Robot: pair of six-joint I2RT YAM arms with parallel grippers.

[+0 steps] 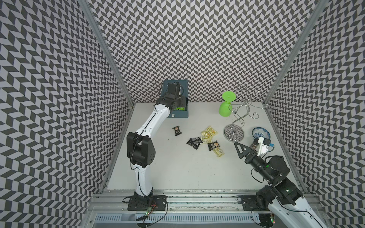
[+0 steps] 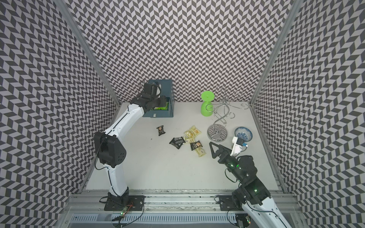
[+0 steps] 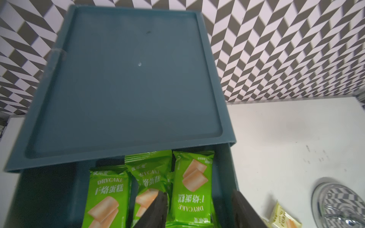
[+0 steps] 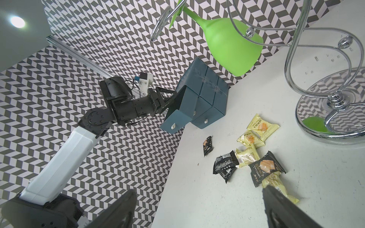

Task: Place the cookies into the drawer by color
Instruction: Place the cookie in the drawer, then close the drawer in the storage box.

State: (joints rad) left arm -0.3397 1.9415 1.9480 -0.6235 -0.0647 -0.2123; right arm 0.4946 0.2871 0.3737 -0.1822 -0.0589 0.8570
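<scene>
Right pincer point(image 4: 197, 209), jaws wide and empty, is the nearer: in a top view the loose black and yellow cookies point(image 1: 205, 139) lie at 9 o'clock from it, the closest yellow packet point(image 1: 219, 153) running 10-to-4. Beyond, at 11 o'clock, left pincer point(image 3: 199, 213) hangs parted, gripping nothing, over green packets point(image 3: 189, 183) in the drawer point(image 1: 178, 113), whose top tray is pulled out.

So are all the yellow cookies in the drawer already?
No, several yellow cookies lie out on the table, in front of the drawer.
</scene>
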